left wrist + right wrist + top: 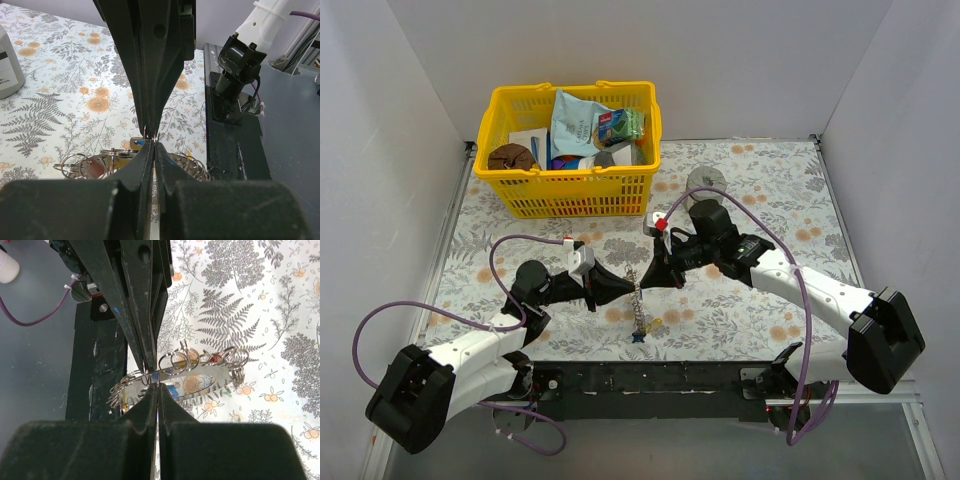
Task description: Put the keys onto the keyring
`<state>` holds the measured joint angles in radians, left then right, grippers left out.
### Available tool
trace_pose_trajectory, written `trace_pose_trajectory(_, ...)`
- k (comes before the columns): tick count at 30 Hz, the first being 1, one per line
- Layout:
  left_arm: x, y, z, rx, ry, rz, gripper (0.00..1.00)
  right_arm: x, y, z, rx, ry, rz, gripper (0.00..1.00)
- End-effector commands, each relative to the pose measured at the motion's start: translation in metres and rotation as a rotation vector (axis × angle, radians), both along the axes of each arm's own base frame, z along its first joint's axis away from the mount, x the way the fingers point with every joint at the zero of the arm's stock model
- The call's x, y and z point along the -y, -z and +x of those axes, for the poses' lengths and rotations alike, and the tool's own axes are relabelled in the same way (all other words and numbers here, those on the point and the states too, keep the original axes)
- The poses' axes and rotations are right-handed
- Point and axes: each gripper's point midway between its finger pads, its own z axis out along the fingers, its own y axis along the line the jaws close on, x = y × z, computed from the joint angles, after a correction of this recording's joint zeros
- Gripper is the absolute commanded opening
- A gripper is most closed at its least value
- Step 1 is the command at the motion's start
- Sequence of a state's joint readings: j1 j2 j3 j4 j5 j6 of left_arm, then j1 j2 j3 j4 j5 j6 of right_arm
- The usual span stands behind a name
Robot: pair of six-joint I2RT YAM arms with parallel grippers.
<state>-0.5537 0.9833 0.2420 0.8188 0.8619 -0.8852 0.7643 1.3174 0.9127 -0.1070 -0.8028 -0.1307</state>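
Both grippers are meeting tip to tip over the middle of the table (770, 300). The left gripper (628, 291) comes in from the left, the right gripper (648, 283) from the right, and the right one has its fingers pressed fully together, the left one nearly so. As far as I can tell from the wrist cams, they're both pinching the thin rim of the keyring (132, 384), which is held up off the flowery tablecloth between them. From the right wrist view the ring is tilted nearly edge-on, with a whole row of little split rings looped along it. The little rings are spread along the loop on both sides of where the tips meet, with a bit of blue at the bottom. Further back there's a yellow basket (575, 195) full of packets and stuff, and a squat grey cylinder (706, 181) just to its right.
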Motion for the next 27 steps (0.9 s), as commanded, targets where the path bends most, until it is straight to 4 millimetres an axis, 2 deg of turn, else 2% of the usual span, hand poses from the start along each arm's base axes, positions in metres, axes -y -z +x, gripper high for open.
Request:
trace_pose_trajectory(1,0.001,-0.019,0.000,0.074,0.000,-0.034,0.00,-0.006,-0.033,0.002,0.067,-0.030,0.069,0.01)
trace_pose_trajectory(6,0.001,-0.017,0.001,0.070,-0.006,-0.029,0.00,-0.005,-0.035,0.002,0.076,-0.032,0.066,0.01)
trace_pose_trajectory(16,0.001,-0.017,0.001,0.075,-0.004,-0.029,0.00,0.001,-0.034,0.014,0.118,0.047,0.025,0.01)
trace_pose_trajectory(23,0.000,-0.019,0.002,0.082,-0.018,-0.033,0.00,0.007,-0.024,0.009,0.125,0.021,-0.006,0.01)
trace_pose_trajectory(27,0.000,-0.018,0.004,0.080,-0.023,-0.030,0.00,0.008,-0.027,0.001,0.123,-0.020,0.006,0.01)
